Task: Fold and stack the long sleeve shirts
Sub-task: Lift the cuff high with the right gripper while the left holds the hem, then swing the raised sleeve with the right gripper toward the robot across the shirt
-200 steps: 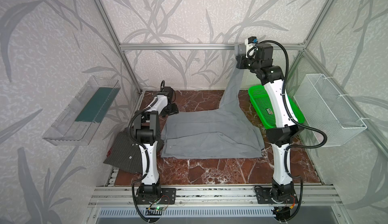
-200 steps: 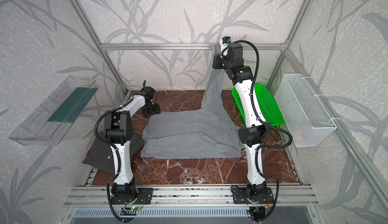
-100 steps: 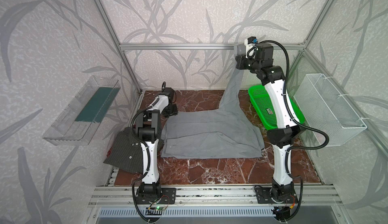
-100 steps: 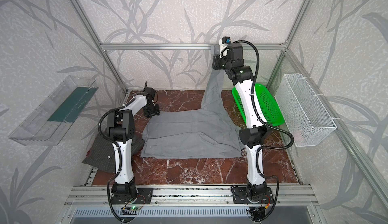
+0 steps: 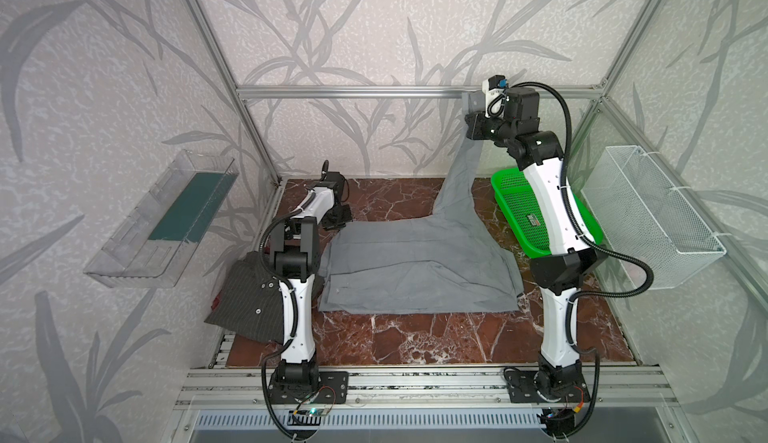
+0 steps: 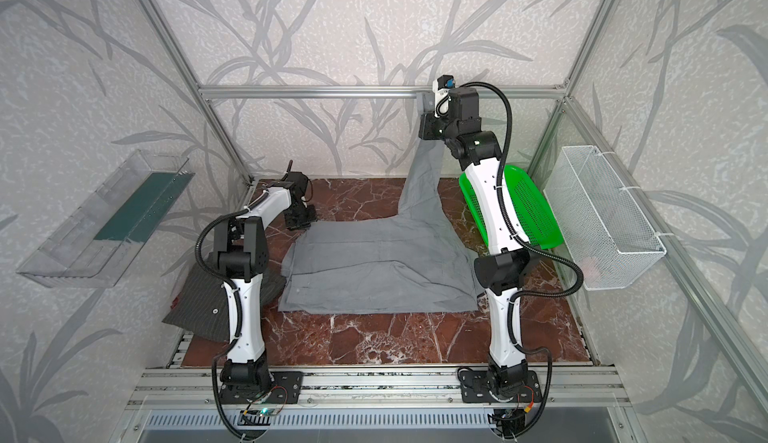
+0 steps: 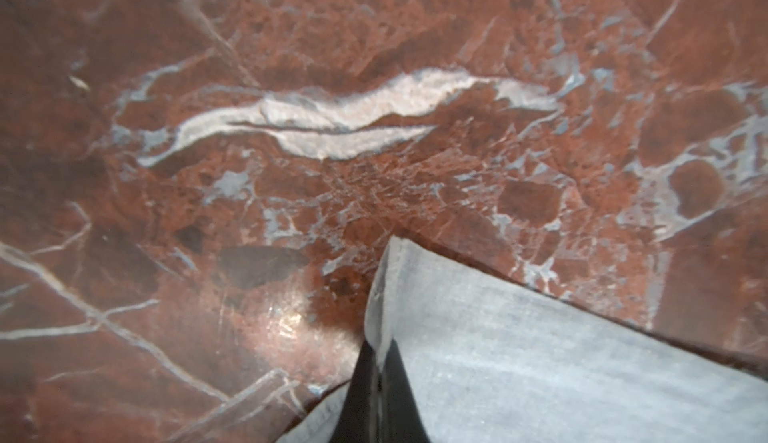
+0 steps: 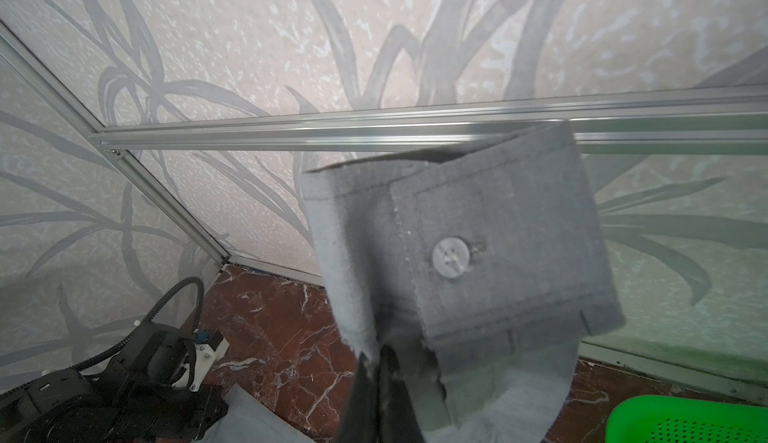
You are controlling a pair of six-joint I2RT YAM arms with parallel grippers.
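We count two shirts, two clamped grippers, one green mesh basket.
The grey button-up shirt lies centre: left gripper pinches its 10 o'clock corner, right gripper holds one cuff high at 1 o'clock; pinstriped shirt at 8 o'clock.

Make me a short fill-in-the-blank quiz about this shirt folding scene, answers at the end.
1. The right hand holds the grey shirt up by its sleeve ____.
2. The left hand pinches a pointed ____ of that shirt, low on the table.
3. The pinstriped shirt lies on the table's ____ side.
4. The plastic basket on the table is ____.
Answers: cuff, corner, left, green.
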